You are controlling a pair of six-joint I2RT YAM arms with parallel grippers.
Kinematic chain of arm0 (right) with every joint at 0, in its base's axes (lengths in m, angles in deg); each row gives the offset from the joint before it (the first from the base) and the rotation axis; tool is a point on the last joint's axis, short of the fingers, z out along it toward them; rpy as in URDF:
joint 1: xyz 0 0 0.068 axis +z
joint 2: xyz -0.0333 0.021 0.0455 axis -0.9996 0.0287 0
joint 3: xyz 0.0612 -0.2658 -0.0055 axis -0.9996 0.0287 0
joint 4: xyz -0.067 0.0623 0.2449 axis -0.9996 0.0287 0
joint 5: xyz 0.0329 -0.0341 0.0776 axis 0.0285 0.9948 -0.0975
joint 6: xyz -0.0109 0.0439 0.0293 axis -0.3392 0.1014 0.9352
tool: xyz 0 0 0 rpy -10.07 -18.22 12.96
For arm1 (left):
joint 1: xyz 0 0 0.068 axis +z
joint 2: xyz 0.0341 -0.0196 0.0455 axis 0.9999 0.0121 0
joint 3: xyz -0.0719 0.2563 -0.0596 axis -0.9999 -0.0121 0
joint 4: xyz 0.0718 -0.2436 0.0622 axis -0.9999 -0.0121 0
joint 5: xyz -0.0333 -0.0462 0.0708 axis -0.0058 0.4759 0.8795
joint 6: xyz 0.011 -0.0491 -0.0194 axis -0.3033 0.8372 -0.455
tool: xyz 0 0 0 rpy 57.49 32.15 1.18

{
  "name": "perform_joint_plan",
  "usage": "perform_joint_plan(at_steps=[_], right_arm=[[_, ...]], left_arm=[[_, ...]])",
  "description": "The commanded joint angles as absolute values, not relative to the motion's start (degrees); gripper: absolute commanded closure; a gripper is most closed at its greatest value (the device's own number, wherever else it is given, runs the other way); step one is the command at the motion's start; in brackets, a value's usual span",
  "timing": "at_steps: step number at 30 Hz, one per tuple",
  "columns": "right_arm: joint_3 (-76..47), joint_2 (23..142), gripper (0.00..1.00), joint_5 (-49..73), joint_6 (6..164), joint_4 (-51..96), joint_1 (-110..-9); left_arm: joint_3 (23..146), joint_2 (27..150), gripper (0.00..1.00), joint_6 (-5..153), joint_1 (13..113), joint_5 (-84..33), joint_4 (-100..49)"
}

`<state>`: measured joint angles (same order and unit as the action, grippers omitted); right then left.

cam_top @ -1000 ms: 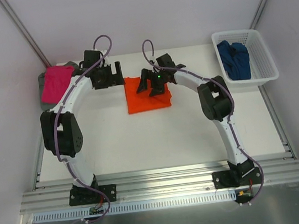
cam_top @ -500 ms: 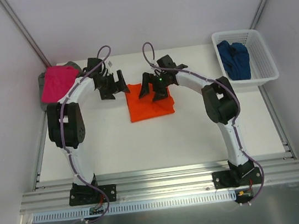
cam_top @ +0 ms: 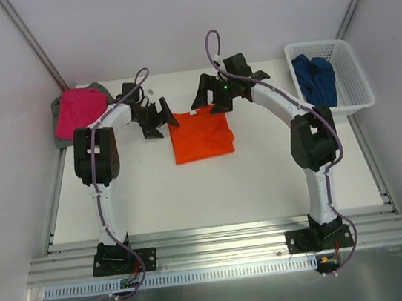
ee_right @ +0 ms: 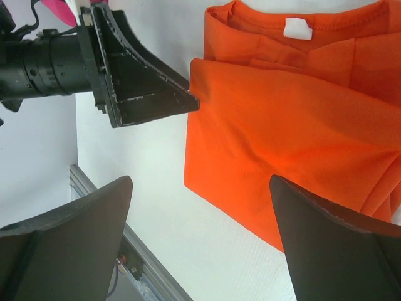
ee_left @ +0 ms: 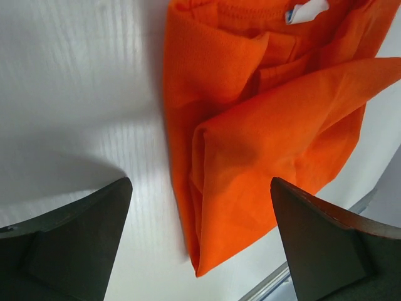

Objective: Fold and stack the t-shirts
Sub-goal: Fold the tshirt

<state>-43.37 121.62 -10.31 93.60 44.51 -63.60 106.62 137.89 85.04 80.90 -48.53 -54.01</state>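
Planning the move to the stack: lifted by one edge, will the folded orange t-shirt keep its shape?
Probably not: the orange t-shirt shows loose, soft folded layers, so it likely droops and unfolds. Thin cloth, probably light; pushing would likely bunch it.

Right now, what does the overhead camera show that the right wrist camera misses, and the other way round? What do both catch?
Only overhead: the white basket holding the dark blue t-shirt at the far right, and the grey t-shirt at the far left. Only the right wrist: the layered folds of the orange t-shirt, close up between its own spread fingers. Both: that folded shirt, the open left gripper at its edge, and the pink t-shirt, a mere sliver from the wrist.
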Motion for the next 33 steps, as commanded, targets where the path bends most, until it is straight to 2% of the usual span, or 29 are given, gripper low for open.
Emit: perform_joint_plan(at_steps=[1,6,10,15,18,21,24,26,29,31,33], right_arm=[[-45.1,118.3,0.04,-9.4,93.0,44.7,-63.3],[-44.5,117.9,0.04,-8.7,92.2,45.5,-63.2],[-44.4,117.6,0.04,-8.1,91.4,46.2,-63.2],[-44.3,117.9,0.04,-7.4,91.3,46.3,-63.2],[-44.8,118.5,0.04,-7.2,91.2,46.5,-63.0],[-45.4,118.9,0.04,-7.2,91.0,46.5,-63.0],[-45.7,118.8,0.04,-6.8,90.9,46.5,-63.0],[-45.5,118.9,0.04,-6.7,90.9,46.4,-63.0],[-45.2,119.1,0.04,-6.4,90.9,46.5,-63.0],[-45.3,119.0,0.04,-6.3,90.8,46.4,-62.8],[-45.4,118.9,0.04,-6.2,90.7,46.5,-62.9]], left_arm=[[108.8,141.9,0.05,87.9,81.4,-52.5,-51.2],[111.4,146.2,0.1,90.7,81.6,-55.5,-48.9],[109.8,147.5,0.22,94.0,81.5,-59.7,-46.0],[104.8,146.8,0.29,98.4,81.5,-65.0,-42.8],[104.4,146.8,0.39,98.9,81.7,-66.1,-42.6],[103.9,146.6,0.44,99.0,81.7,-66.4,-42.6],[103.2,146.0,0.62,98.8,81.9,-66.0,-42.5],[103.1,145.9,0.64,98.4,82.1,-66.1,-42.4],[103.6,145.7,0.79,98.0,82.4,-66.0,-42.6],[104.1,145.5,0.84,97.6,82.8,-66.0,-42.5],[105.3,144.9,0.98,96.0,83.1,-65.9,-42.6]])
